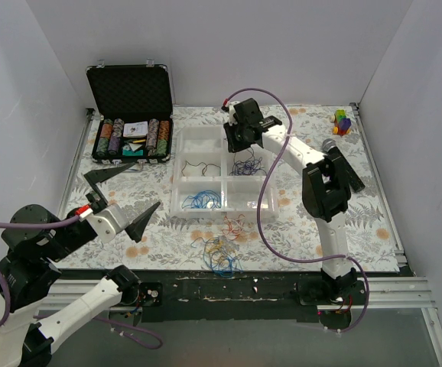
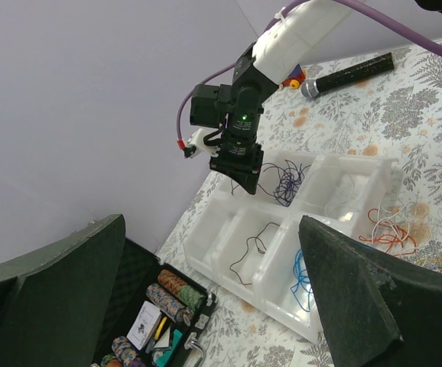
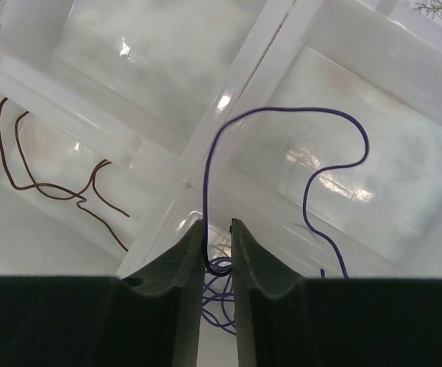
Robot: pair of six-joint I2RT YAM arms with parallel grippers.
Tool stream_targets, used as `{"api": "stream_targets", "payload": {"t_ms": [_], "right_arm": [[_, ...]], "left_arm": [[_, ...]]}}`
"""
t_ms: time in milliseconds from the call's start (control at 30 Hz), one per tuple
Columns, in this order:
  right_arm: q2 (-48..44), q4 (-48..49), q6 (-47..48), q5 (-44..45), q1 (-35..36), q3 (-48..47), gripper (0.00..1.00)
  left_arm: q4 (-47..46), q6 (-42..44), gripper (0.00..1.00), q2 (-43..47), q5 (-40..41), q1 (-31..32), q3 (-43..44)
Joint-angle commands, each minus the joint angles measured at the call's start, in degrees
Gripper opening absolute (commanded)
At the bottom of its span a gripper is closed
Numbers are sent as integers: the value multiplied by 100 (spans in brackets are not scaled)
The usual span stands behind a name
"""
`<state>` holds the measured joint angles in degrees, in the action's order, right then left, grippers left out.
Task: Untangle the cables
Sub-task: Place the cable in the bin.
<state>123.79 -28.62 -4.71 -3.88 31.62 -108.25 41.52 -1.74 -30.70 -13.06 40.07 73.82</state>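
Note:
A tangle of mixed-colour cables lies on the table near the front, with red and orange strands just behind it. The white divided tray holds blue wires, a dark wire and purple wires in separate compartments. My right gripper hangs over the purple compartment. Its jaws stand narrowly apart, and a purple wire runs up between them along the left finger. My left gripper is wide open left of the tray, holding nothing.
An open black case of poker chips sits at the back left. A black microphone lies right of the right arm, and a small coloured block toy stands in the far right corner. White walls enclose the table.

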Motion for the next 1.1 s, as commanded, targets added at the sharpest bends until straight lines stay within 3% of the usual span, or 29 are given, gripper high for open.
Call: {"api": "stream_targets", "payload": {"t_ms": [0,133,433,700,1067], "right_arm": [[-302,436,-65,-52,11,58,19],[-767,726,-109,1,20,470,1],[-2270,1482,-197,221,196,2271,1],[-2912,1623,-460,326,354,3142,1],[-2914,1369,-988,590,345,3275,1]], "left_arm": [[-12,15,98,-77,58,-8,-61],[14,7,98,-59,32,-17,-87],[-109,-20,98,11,-21,-8,-228],[-83,-46,98,38,-30,-8,-149],[-56,-64,98,90,-56,-17,-96]]}}
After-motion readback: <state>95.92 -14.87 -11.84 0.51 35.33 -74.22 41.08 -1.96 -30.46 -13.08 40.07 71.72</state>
